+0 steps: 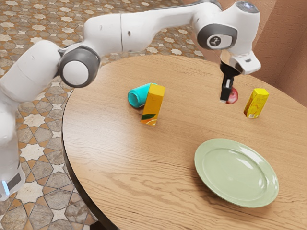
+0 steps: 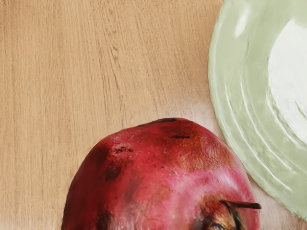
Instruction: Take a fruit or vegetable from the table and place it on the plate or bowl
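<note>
currently, your gripper has its jaws closed on a red fruit. one black finger shows on the side of the fruit toward the exterior view's left, and the fruit sits at the fingertips. whether the fruit is clear of the table cannot be told from the exterior view. in the wrist view the fruit is just under the hand: dark red skin with brown blemishes and a short dry stem end.

you will find a yellow carton standing upright just beside the fruit, toward the exterior view's right, apart from it. the pale green plate lies flat on the round wooden table, nearer the camera than the gripper and well apart from it; nothing rests on it. in the wrist view the plate's rim shows beside the fruit, their edges meeting in that view.

toward the exterior view's left, an orange carton stands upright, slightly tilted, with a teal cup on its side behind it and touching it.
</note>
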Action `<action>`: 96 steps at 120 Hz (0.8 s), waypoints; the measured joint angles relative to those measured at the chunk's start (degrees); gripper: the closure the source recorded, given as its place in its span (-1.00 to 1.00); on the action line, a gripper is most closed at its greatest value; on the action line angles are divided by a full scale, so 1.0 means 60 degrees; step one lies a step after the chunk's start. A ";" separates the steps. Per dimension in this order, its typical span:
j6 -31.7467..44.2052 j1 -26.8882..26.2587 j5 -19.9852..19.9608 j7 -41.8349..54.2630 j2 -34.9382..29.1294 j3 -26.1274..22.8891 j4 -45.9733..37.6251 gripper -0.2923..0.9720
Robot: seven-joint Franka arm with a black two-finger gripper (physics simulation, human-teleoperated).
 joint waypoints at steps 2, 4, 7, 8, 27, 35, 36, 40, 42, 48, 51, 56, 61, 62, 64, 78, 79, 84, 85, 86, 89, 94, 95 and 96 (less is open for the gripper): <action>-0.0059 -0.0138 0.0036 -0.0016 -0.0029 -0.0006 -0.0007 0.09; -0.0114 -0.0272 0.0067 -0.0034 -0.0051 -0.0010 -0.0041 0.09; -0.0188 -0.0454 0.0106 -0.0061 -0.0073 -0.0015 -0.0086 0.08; -0.0211 -0.0511 0.0118 -0.0070 -0.0078 -0.0016 -0.0099 0.08; -0.0510 -0.1654 0.0336 -0.0238 -0.0092 -0.0021 -0.0208 0.15; -0.0577 -0.2042 0.0402 -0.0322 -0.0082 -0.0022 -0.0381 0.19; -0.0583 -0.2094 0.0410 -0.0333 -0.0081 -0.0022 -0.0398 0.19; -0.0608 -0.2312 0.0444 -0.0372 -0.0080 -0.0023 -0.0447 0.19; -0.0619 -0.2423 0.0466 -0.0391 -0.0079 -0.0023 -0.0460 0.19; -0.0647 -0.2699 0.0517 -0.0450 -0.0083 -0.0025 -0.0491 0.19; -0.0658 -0.2758 0.0536 -0.0482 -0.0081 -0.0027 -0.0505 0.19; -0.0674 -0.2752 0.0560 -0.0531 -0.0068 -0.0026 -0.0524 0.18; -0.0686 -0.2666 0.0572 -0.0574 -0.0021 -0.0025 -0.0530 0.18; -0.0688 -0.2652 0.0574 -0.0582 -0.0008 -0.0024 -0.0529 0.18; -0.0691 -0.2629 0.0577 -0.0597 0.0016 -0.0023 -0.0528 0.18; -0.0708 -0.2683 0.0612 -0.0698 0.0085 -0.0024 -0.0526 -0.13; -0.0709 -0.2686 0.0613 -0.0704 0.0087 -0.0024 -0.0526 -0.15; -0.0715 -0.2696 0.0620 -0.0732 0.0092 -0.0025 -0.0526 -0.25; -0.0716 -0.2697 0.0621 -0.0738 0.0093 -0.0025 -0.0526 -0.27; -0.0717 -0.2698 0.0622 -0.0743 0.0093 -0.0025 -0.0526 -0.28; -0.0720 -0.2701 0.0625 -0.0759 0.0094 -0.0025 -0.0526 -0.32; -0.0726 -0.2704 0.0628 -0.0784 0.0096 -0.0025 -0.0526 -0.38; -0.0726 -0.2704 0.0628 -0.0788 0.0096 -0.0025 -0.0526 -0.39; -0.0727 -0.2705 0.0627 -0.0793 0.0096 -0.0025 -0.0526 -0.40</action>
